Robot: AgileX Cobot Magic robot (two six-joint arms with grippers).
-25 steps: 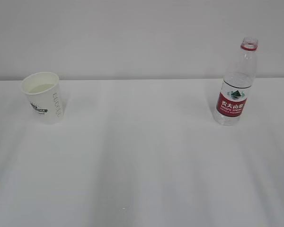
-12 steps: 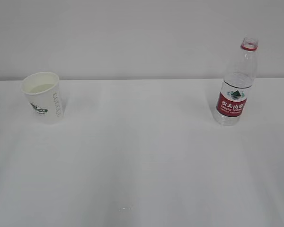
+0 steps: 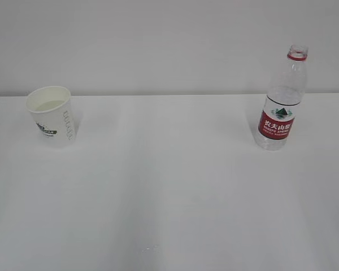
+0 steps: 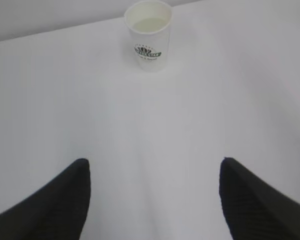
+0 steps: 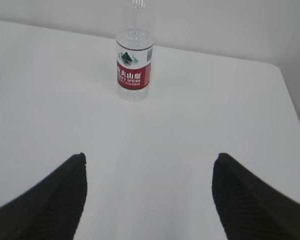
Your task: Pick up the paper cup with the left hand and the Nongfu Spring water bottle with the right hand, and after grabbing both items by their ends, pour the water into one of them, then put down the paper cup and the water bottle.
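The left hand hangs high over the white table with its two black fingers spread wide apart and nothing between them. The paper cup stands upright well ahead of it, almost straight in line with the gap between the fingertips, its green-black logo turned toward the wrist camera and a pale pool of water showing in the bottom. The right hand is posed the same way, fingers set wide and gripping nothing, and the Nongfu Spring water bottle stands upright well ahead of it, slightly left of the centre of the gap, red label facing the wrist camera (its neck runs off the top of that view). From the exterior view neither hand is visible; the cup sits at the far left of the table and the bottle at the far right, well apart, both near the table's back edge by the plain wall. The bottle's mouth has no cap, only the red ring.
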